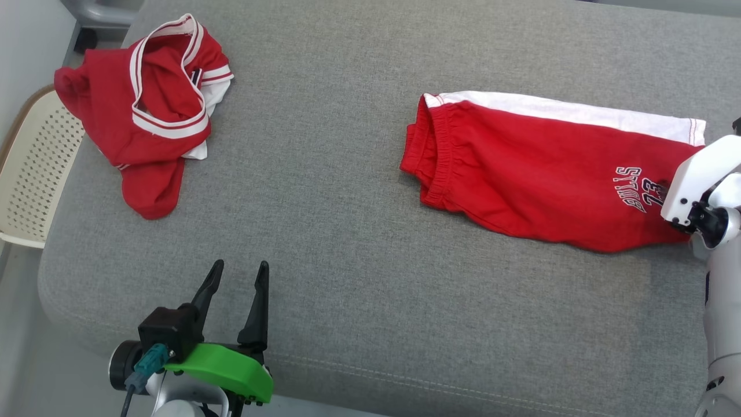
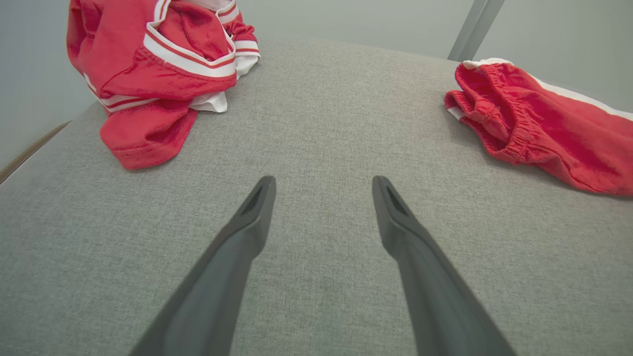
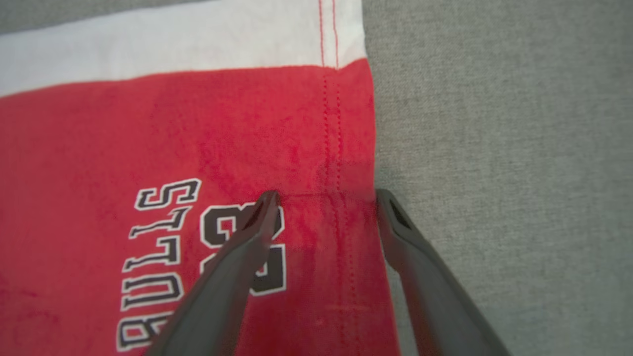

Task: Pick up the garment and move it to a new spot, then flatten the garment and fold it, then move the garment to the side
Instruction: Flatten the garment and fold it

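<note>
The garment, red shorts (image 1: 538,174) with a white side stripe and "BULLS 23" lettering, lies folded flat on the right of the grey cushion (image 1: 359,278). Its elastic waistband (image 2: 514,123) points left. My right gripper (image 3: 324,198) is open just over the middle of the hem, one finger above the printed number and the other at the cloth's edge over bare cushion. In the head view its pale wrist (image 1: 694,185) covers that part. My left gripper (image 1: 241,265) stands open and empty near the front left edge, and its fingertips (image 2: 267,188) hover over bare fabric.
A second red garment (image 1: 150,104) with white trim lies crumpled at the far left corner (image 2: 163,64). A cream perforated basket (image 1: 35,168) stands beside the cushion's left edge. The cushion's front edge runs under the base of my left gripper.
</note>
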You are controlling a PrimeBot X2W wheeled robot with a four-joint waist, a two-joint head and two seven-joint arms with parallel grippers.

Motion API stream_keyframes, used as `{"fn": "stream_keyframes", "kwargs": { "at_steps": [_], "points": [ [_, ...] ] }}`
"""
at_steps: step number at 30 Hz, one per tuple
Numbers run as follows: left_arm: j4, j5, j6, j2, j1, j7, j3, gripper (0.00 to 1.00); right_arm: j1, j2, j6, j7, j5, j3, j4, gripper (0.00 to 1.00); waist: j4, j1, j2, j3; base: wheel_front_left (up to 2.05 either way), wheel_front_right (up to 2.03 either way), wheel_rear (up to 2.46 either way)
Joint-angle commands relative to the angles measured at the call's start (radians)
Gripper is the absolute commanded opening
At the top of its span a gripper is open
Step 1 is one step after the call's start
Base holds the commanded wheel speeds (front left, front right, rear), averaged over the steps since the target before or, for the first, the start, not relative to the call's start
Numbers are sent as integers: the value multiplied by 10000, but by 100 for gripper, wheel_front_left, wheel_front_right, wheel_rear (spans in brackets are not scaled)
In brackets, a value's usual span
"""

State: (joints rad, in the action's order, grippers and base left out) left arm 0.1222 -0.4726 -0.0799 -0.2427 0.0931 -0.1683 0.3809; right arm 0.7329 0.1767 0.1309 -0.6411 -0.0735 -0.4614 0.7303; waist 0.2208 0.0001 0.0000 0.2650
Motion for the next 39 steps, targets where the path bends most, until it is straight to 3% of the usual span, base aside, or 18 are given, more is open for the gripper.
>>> {"fn": "stream_keyframes", "kwargs": {
  "at_steps": [1,12,13,14,15,31,39],
  "points": [
    [69,73,45,-3,195,-56,-2,100,175,-71,-2,-63,-142,-114,165,100,148,-1,0,161,0,0,0],
    [344,-47,100,30,332,-122,65,100,672,-605,13,-384,-204,179,1119,100,315,-1,0,190,0,0,0],
    [358,-58,92,34,328,-119,77,100,672,-574,13,-386,-184,213,1179,95,327,-1,0,162,0,0,0],
    [375,-62,83,35,324,-115,88,100,697,-499,13,-331,-220,236,1193,43,341,-1,0,135,0,0,0],
    [401,-81,64,40,302,-96,115,100,701,-377,10,-197,-313,261,1228,0,366,-1,0,64,0,0,0],
    [381,-178,-70,-108,-179,28,276,100,456,994,-10,-139,-1710,-79,822,0,445,-1,0,-813,0,0,0],
    [325,-278,-161,-163,-392,45,246,100,781,579,-8,-471,-1676,585,573,0,518,-1,0,-1195,0,0,0]
  ]
}}
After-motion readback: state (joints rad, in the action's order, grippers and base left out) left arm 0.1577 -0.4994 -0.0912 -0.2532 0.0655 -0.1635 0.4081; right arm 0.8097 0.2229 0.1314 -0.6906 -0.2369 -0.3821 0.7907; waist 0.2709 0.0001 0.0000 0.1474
